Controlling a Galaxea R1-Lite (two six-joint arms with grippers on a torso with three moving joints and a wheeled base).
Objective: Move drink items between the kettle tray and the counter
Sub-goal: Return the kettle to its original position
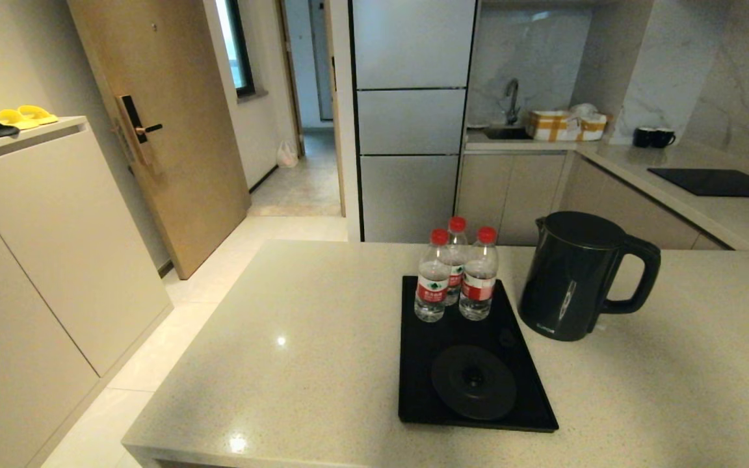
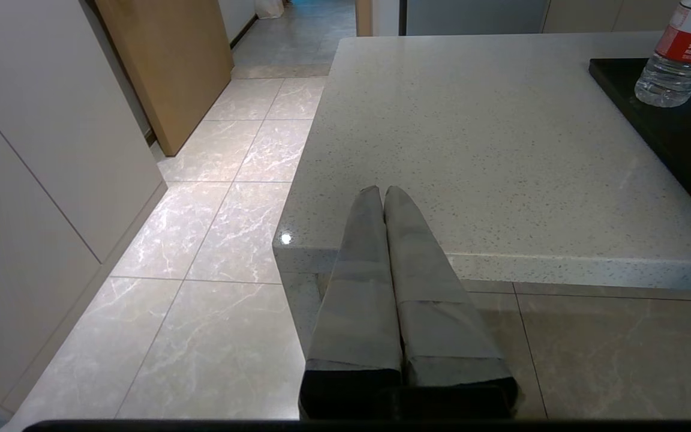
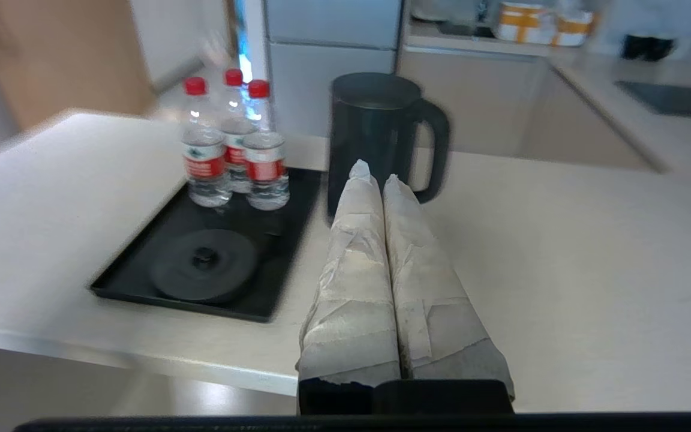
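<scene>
Head view: tall matte black electric kettle [image 1: 576, 276] stands on the light beige speckled stone desk [image 1: 296, 364], just right of the flat glossy black tray [image 1: 413, 396]. Three red-capped water bottles [image 1: 456, 273] stand on the tray's far end.

Left wrist view: left gripper [image 2: 383, 193] before the desk edge, fingers closed, empty.

Right wrist view: right gripper [image 3: 374, 173] above the desk before the kettle, fingers pressed together, empty.

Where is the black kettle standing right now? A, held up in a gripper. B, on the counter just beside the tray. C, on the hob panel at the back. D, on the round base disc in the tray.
B: the kettle stands on the counter right of the tray; the round base disc is bare, and neither shut gripper, left or right, holds anything.
</scene>
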